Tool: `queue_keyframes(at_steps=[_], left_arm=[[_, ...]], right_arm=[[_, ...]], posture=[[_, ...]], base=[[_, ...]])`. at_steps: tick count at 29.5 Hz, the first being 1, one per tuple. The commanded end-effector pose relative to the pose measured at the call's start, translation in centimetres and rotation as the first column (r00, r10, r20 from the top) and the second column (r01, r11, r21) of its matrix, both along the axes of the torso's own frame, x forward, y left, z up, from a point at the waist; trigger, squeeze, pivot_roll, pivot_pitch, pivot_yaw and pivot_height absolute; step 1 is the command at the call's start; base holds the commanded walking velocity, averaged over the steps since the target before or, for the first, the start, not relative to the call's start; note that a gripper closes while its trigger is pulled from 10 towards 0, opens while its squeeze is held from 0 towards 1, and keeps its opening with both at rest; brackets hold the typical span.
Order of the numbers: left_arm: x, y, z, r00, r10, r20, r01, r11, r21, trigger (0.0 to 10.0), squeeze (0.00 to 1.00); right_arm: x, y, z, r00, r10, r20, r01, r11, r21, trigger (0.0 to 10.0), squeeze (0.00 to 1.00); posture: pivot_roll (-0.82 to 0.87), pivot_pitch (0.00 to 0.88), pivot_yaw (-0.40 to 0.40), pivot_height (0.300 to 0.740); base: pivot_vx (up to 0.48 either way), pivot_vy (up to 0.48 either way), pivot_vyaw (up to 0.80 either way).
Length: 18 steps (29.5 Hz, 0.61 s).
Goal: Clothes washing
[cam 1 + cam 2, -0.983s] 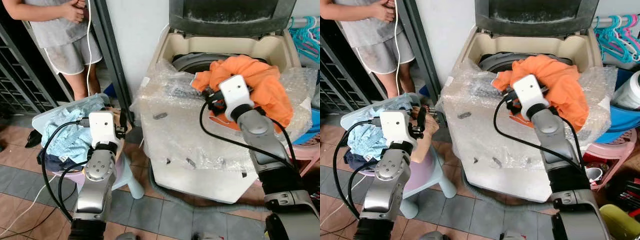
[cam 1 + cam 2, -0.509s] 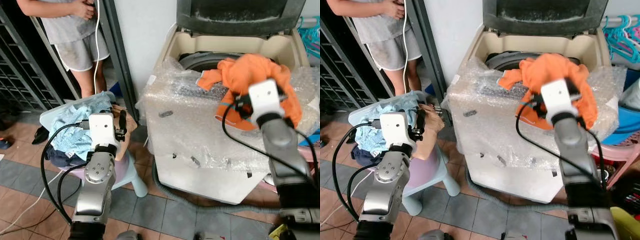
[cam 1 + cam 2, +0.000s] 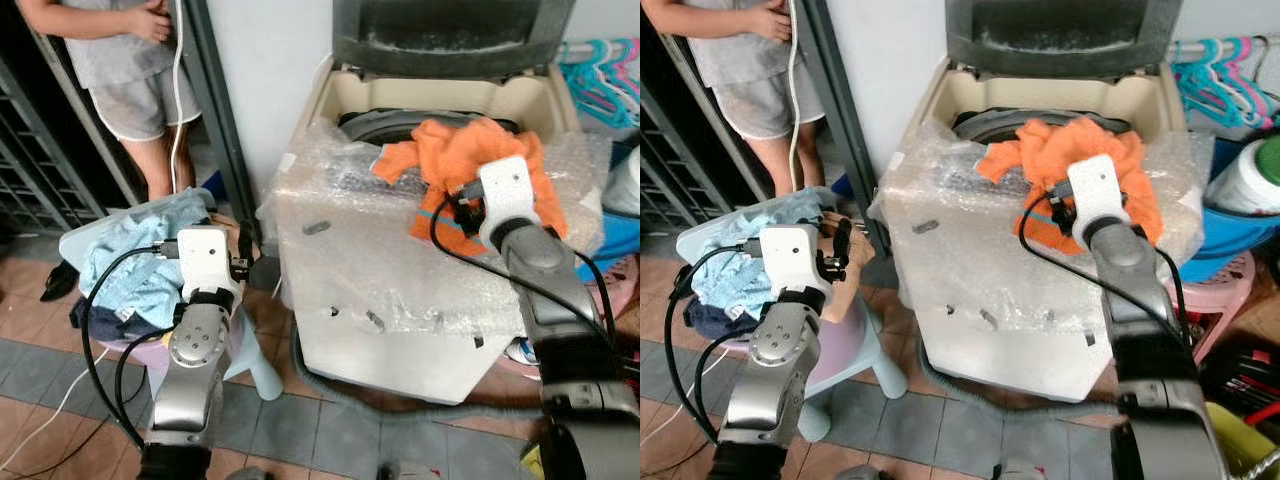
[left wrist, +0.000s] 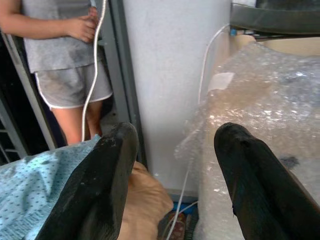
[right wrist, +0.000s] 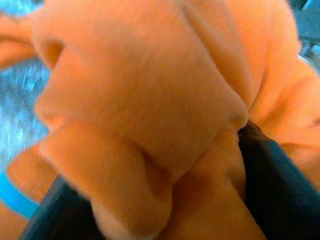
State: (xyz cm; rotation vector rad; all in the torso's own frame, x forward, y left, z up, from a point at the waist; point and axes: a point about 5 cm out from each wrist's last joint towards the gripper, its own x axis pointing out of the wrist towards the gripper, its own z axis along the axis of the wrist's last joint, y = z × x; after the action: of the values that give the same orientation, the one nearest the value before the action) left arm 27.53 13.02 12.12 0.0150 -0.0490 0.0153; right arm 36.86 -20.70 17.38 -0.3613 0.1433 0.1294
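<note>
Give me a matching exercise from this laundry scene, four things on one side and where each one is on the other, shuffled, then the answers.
Things:
1. orange garment
2. light blue clothes
3. bubble wrap
4. teal hangers

Places:
A. heaped in the basket on the robot's left
B. hanging behind the washing machine on the robot's right
C. draped over the washing machine's front and top edge
D. clamped in the right gripper at the machine's open top

Pairs: 1-D, 2-A, 3-C, 4-B
</note>
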Motion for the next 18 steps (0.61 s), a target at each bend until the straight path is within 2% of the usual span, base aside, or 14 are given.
queue_keyframes(at_steps=[1, 3, 5, 7, 8, 9, 10, 11, 12, 13, 14, 15, 16, 18], left_arm=[[0.2, 0.2, 0.1, 1.0, 0.015, 0.002, -0.015, 1.0, 0.015, 10.0, 0.0], [0.2, 0.1, 0.1, 1.0, 0.019, 0.004, -0.019, 1.0, 0.011, 10.0, 0.0], [0.3, 0.0, 0.1, 1.0, 0.021, 0.003, -0.021, 1.0, 0.009, 10.0, 0.0], [0.3, -0.2, 0.1, 1.0, 0.023, 0.002, -0.023, 1.0, 0.006, 10.0, 0.0], [0.3, -0.2, 0.1, 1.0, 0.023, 0.002, -0.023, 1.0, 0.006, 10.0, 0.0], [0.2, -0.2, 0.0, 1.0, 0.024, 0.001, -0.024, 1.0, 0.004, 10.0, 0.0], [0.2, -0.2, 0.0, 1.0, 0.025, 0.001, -0.025, 1.0, 0.004, 10.0, 0.0], [0.2, -0.2, 0.1, 1.0, 0.027, 0.002, -0.027, 1.0, 0.005, 10.0, 0.0], [0.2, -0.2, 0.1, 1.0, 0.029, 0.003, -0.029, 1.0, 0.006, 10.0, 0.0], [0.2, 0.1, 0.1, 0.999, 0.037, 0.002, -0.037, 0.999, 0.01, 10.0, 0.0], [0.2, 0.2, 0.1, 0.999, 0.04, 0.002, -0.04, 0.999, 0.011, 10.0, 0.0], [0.2, 0.3, 0.1, 0.999, 0.043, 0.002, -0.043, 0.999, 0.012, 10.0, 0.0], [0.2, 0.3, 0.1, 0.999, 0.044, 0.002, -0.044, 0.999, 0.013, 10.0, 0.0], [0.2, 0.4, 0.1, 0.999, 0.047, 0.002, -0.047, 0.999, 0.014, 10.0, 0.0]], right_arm=[[0.8, 1.3, 0.2, 0.998, 0.065, -0.019, -0.065, 0.998, 0.015, 0.0, 0.0], [2.6, 3.0, 2.6, 0.992, 0.123, 0.006, -0.123, 0.992, 0.031, 0.0, 0.0], [3.1, 3.7, 3.4, 0.989, 0.148, 0.02, -0.148, 0.989, 0.028, 0.0, 0.0], [4.0, 5.4, 6.0, 0.976, 0.203, 0.085, -0.205, 0.979, 0.015, 0.0, 0.0], [4.0, 5.4, 6.0, 0.976, 0.203, 0.085, -0.205, 0.979, 0.015, 0.0, 0.0], [4.4, 6.2, 7.9, 0.962, 0.23, 0.149, -0.239, 0.97, 0.045, 0.0, 0.0], [4.5, 6.5, 8.6, 0.955, 0.24, 0.175, -0.253, 0.966, 0.059, 0.0, 0.0], [4.4, 7.6, 11.7, 0.91, 0.274, 0.313, -0.319, 0.942, 0.104, 0.0, 0.0], [4.2, 8.1, 13.3, 0.872, 0.295, 0.391, -0.36, 0.927, 0.104, 0.0, 0.0], [3.6, 8.7, 15.4, 0.804, 0.343, 0.485, -0.412, 0.91, 0.039, 0.0, 0.0], [3.4, 8.9, 15.7, 0.788, 0.36, 0.499, -0.419, 0.908, 0.007, 0.0, 0.0], [3.4, 8.9, 15.7, 0.78, 0.378, 0.498, -0.418, 0.908, -0.035, 6.2, 0.0], [3.3, 8.9, 15.3, 0.78, 0.397, 0.483, -0.414, 0.907, -0.077, 10.0, 0.0], [3.2, 8.3, 12.8, 0.806, 0.424, 0.413, -0.396, 0.905, -0.157, 10.0, 0.0]], posture=[[-0.05, 0.0, 0.048, 0.74], [-0.05, 0.0, 0.042, 0.74], [-0.05, 0.0, 0.042, 0.74], [-0.05, 0.0, 0.038, 0.74], [-0.05, 0.0, 0.038, 0.74], [-0.05, 0.0, 0.037, 0.74], [-0.05, 0.0, 0.037, 0.74], [-0.04, 0.0, 0.037, 0.74], [-0.04, 0.0, 0.037, 0.74], [-0.04, 0.0, 0.035, 0.74], [-0.04, 0.0, 0.035, 0.74], [-0.04, 0.0, 0.035, 0.74], [-0.04, 0.0, 0.035, 0.74], [-0.04, 0.0, 0.034, 0.74]], base=[[0.0, 0.0, 0.0], [0.0, 0.0, 0.0], [0.0, 0.0, 0.0], [0.0, 0.0, 0.0], [0.0, 0.0, 0.0], [0.0, 0.0, 0.0], [0.0, 0.0, 0.0], [0.0, 0.0, 0.0], [0.0, 0.0, 0.0], [0.0, 0.0, 0.0], [0.0, 0.0, 0.0], [0.0, 0.0, 0.0], [0.0, 0.0, 0.0], [0.0, 0.0, 0.0]])
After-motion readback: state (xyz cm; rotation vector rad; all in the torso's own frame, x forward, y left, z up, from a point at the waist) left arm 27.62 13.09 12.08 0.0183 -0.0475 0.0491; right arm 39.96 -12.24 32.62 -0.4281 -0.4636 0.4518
